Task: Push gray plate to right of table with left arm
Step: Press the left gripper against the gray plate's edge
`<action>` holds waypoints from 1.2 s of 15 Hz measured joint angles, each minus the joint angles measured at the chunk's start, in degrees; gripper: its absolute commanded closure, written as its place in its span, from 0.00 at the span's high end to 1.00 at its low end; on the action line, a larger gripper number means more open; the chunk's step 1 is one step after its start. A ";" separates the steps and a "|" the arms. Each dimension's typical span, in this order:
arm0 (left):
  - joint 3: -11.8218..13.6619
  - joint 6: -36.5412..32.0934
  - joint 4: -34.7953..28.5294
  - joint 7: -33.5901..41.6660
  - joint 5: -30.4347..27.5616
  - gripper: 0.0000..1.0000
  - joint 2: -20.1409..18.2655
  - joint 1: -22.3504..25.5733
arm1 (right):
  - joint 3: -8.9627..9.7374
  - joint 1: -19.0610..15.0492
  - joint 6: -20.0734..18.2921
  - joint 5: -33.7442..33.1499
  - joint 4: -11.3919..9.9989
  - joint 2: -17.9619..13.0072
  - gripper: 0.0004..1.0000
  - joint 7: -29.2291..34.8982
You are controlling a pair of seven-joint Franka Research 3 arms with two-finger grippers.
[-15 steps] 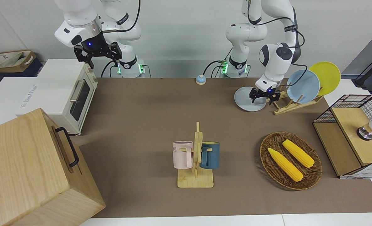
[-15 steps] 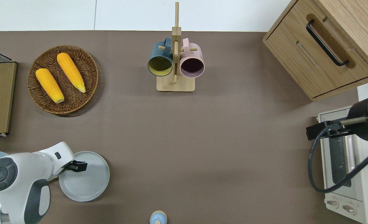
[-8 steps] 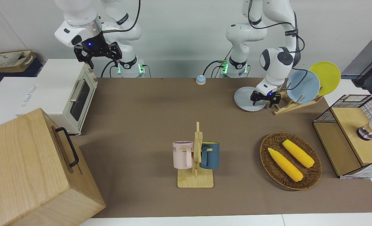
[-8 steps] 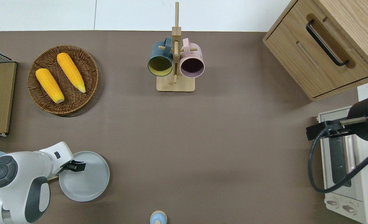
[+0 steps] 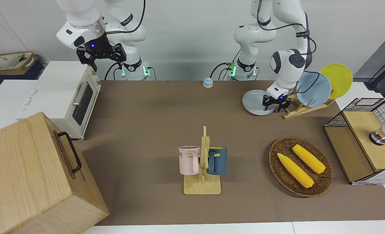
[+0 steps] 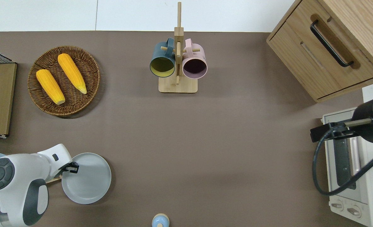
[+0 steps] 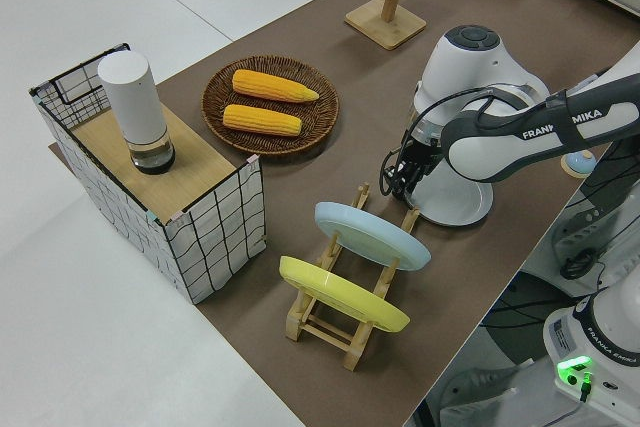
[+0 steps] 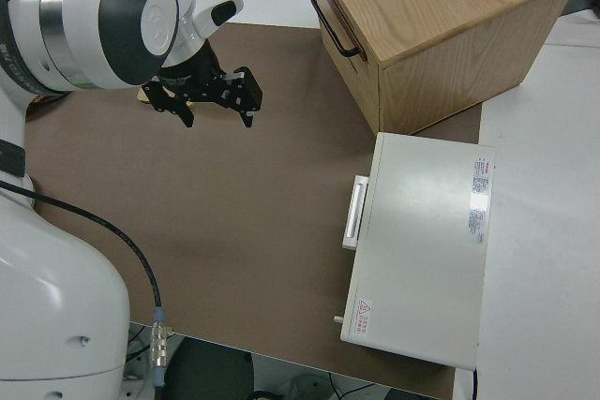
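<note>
Front view: the gray plate [image 5: 257, 102] lies flat on the bench [image 5: 153, 123], near the robots, beside the wooden plate rack [image 5: 304, 109]. The left gripper [image 5: 276, 104] sits low at the plate's rack-side rim.

Overhead view: I cannot tell how its jaws stand. The right arm is parked, jaws spread wide.

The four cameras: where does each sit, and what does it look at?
Front: across the table, facing both arms; left hand at the gray plate.
Overhead: straight down; left arm over gray plate, corn basket.
Left side: raised at the table's end; plate rack, left arm.
Right side: above the parked right arm; toaster oven.
Front and overhead share the mug stand.
</note>
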 measured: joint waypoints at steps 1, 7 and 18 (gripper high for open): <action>-0.01 -0.18 -0.01 0.21 0.00 0.00 -0.23 0.00 | 0.00 0.00 0.00 0.00 0.00 0.00 0.98 0.00; -0.01 -0.19 -0.08 0.28 0.00 0.00 -0.35 0.00 | 0.00 0.00 0.00 0.00 0.00 0.00 0.98 0.00; -0.16 -0.57 -0.33 0.40 -0.07 0.00 -0.77 -0.01 | 0.00 0.00 0.00 0.00 0.00 0.00 0.98 0.00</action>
